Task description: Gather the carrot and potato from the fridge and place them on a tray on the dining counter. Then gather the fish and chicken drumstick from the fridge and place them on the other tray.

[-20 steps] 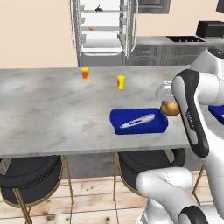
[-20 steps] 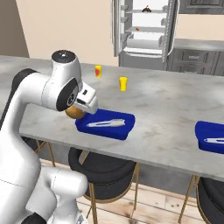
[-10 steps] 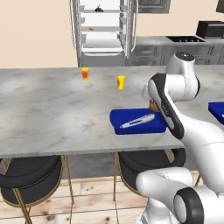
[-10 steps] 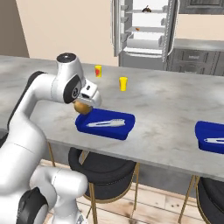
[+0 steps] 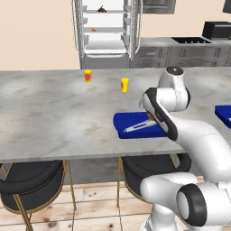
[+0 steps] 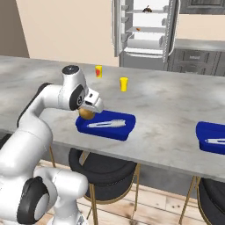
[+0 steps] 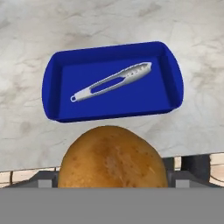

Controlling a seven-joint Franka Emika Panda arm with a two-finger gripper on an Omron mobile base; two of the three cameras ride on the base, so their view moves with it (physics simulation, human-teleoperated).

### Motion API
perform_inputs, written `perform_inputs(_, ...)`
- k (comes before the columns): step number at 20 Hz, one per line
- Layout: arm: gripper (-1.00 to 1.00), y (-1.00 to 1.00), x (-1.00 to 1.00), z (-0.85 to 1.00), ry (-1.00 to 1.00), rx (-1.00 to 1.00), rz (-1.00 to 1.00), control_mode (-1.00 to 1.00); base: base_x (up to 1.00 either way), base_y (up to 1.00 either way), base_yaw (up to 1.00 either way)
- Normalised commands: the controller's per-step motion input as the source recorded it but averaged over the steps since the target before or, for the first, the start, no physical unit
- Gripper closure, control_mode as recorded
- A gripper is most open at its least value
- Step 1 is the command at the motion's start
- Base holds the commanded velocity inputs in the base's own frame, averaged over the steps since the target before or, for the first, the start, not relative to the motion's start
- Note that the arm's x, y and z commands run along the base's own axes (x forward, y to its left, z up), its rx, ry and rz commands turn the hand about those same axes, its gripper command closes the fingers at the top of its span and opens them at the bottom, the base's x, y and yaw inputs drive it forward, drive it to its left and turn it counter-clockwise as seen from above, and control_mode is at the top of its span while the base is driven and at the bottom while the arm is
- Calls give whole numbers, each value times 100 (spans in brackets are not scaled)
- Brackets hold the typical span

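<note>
- While you scan from the left in the right base view, you meet the tool (image 6: 89, 110) first, low over the table (image 6: 176, 105) at the near-left end of the near tray (image 6: 105, 125), jaws spread wide around the potato (image 6: 86, 113).
- You are holding the potato; in the hand view it sits between the fingertips, nearest the camera, with the tray's near rim just beyond it.
- Treat the potato (image 7: 113, 157) as rigid, rounded and moderately heavy, by the look of it. It will not crush, but its curved, smooth skin could roll or slip if the jaws sit off its widest part, so keep the grip across its middle.
- Next to the right, inside that blue tray, lies a pair of white tongs (image 6: 105, 124), slanted across the floor. You have bare floor on either side of them; judge your drop spot so the potato does not land on the tongs and roll.
- Further back on the table stand a yellow cup with a red mark (image 6: 98, 70) and a plain yellow cup (image 6: 124, 84), well apart from the tray and out of your path.
- Behind them the fridge (image 6: 147, 26) stands open, with small items on its shelves too tiny to name.
- At the far right sits the second tray (image 6: 211, 138), also carrying tongs, meant, I judge, for the fish and drumstick.
- No carrot lies on the near tray, so that half looks unfinished.
</note>
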Motion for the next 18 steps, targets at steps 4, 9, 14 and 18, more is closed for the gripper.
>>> perform_inputs(4, 100, 7, 52, -44, 0, -2, 0, -100, 0, 0, 0)
perform_inputs(9, 100, 9, 53, -29, 0, 0, 0, -100, 0, 0, 0)
perform_inputs(14, 100, 6, 48, -25, -2, 0, 0, -100, 0, 0, 0)
perform_inputs(18, 100, 9, 44, -30, 0, -1, 0, -100, 0, 0, 0)
